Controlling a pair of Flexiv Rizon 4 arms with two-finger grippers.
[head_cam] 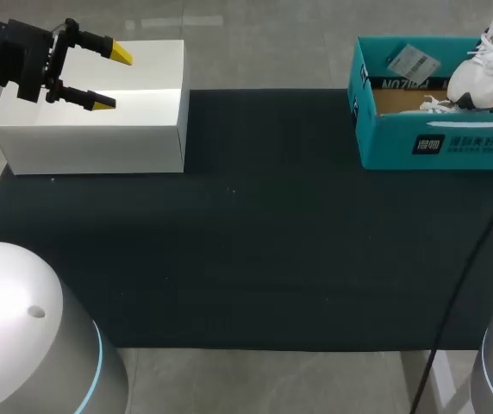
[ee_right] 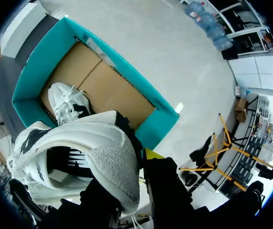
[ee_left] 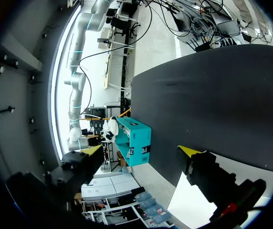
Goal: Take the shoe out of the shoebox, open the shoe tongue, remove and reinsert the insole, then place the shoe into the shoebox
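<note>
Black desk (head_cam: 255, 224) nearest. Left end effector (head_cam: 113, 79) released, over white box (head_cam: 143, 129). Farthest: right end effector (ee_right: 129, 183) grasping white shoe (head_cam: 481, 73), raised above teal shoebox (head_cam: 453, 147). Step looks like put-in. Next move: lower shoe into teal shoebox.

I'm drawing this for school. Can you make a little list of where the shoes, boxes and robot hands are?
Left hand: open, empty, above the white box
Right hand: shut on the shoe, at its heel end
Shoe: held above the teal shoebox
Second shoe: lying inside the shoebox
Table cover: black mat
</note>
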